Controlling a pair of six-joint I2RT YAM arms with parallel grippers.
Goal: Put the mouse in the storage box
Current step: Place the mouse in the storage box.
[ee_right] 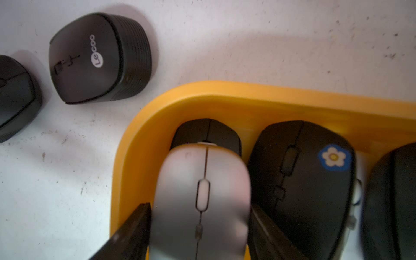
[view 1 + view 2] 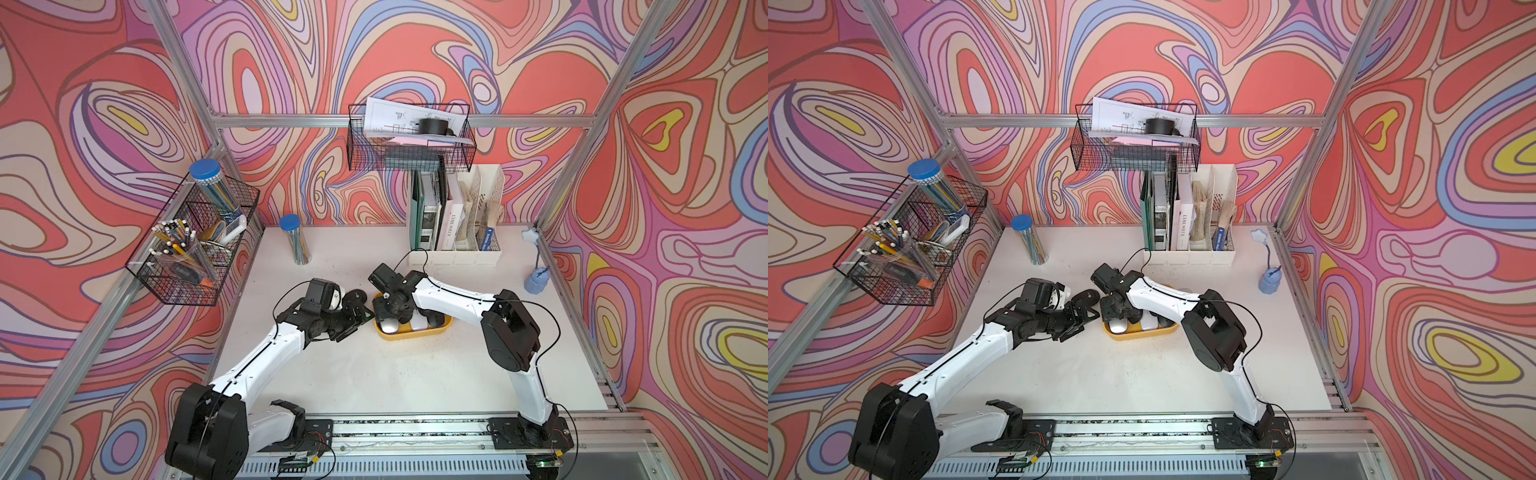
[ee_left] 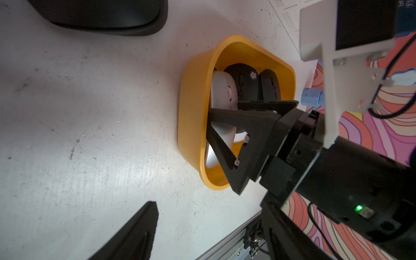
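Now | right end effector (image 1: 199, 206): jaws flank silver mouse (image 1: 202, 171), grip cannot be told | it lies inside storage box (image 1: 225, 101), propped on black mouse (image 1: 202, 131) | left end effector (image 2: 355, 326): wide, empty, just beside box on worktop (image 2: 374, 374)

The left arm (image 2: 257, 357) and right arm (image 2: 453, 297) had white shells, bulky black joint housings and a thin black cable (image 2: 244, 360) each. Their black base plates (image 2: 503, 434) sat on the aluminium rail (image 2: 415, 428). Farthest from that rail, the right gripper (image 1: 199, 213) had black triangular fingers (image 3: 221, 149) with pale screws, and a green light (image 3: 358, 208) glowed behind them.
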